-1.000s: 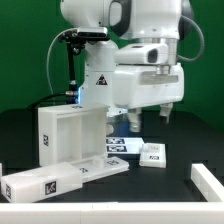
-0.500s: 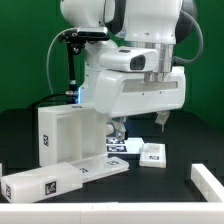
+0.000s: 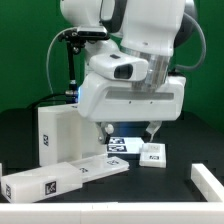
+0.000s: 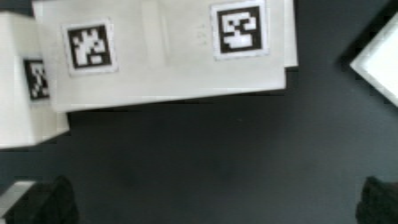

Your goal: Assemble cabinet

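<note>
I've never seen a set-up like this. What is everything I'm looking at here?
open cabinet box: 1, white, tagged, standing at the exterior view's left
long cabinet piece: 1, white, tagged, lying in front of the box
flat cabinet piece: 1, white, tagged, lying next to the long one, nearer the middle
small cabinet block: 1, white, tagged, towards the exterior view's right
border rail: 1, white, at the exterior view's right edge
marker board: 1, white with black tags, flat under the pincer
table: 1, black, under everything
backdrop: 1, green, behind
robot arm: 1, white, centre
pincer: 1, dark fingers, open and empty, above the marker board
</note>
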Robot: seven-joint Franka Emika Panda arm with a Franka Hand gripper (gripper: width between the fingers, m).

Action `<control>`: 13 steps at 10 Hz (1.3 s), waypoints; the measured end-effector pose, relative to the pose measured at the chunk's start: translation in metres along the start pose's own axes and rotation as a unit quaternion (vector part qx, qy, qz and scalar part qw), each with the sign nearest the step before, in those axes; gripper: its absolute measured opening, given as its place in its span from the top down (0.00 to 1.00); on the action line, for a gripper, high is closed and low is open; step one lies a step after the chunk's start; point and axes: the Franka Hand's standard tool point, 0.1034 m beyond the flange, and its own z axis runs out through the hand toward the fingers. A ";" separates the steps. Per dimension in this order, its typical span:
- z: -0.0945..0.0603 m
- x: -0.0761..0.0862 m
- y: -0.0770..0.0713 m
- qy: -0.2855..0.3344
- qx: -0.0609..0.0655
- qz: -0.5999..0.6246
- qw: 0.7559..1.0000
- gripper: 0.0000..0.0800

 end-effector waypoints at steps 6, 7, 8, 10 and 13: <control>0.025 -0.021 0.024 -0.036 0.017 0.005 0.999 0.00; 0.031 -0.020 0.026 -0.043 0.018 0.010 0.999 0.00; 0.029 -0.018 0.024 -0.041 0.018 0.004 0.999 0.00; 0.034 -0.020 0.023 -0.045 0.019 0.004 0.999 0.00; 0.051 -0.022 0.038 -0.055 0.025 0.016 0.998 0.00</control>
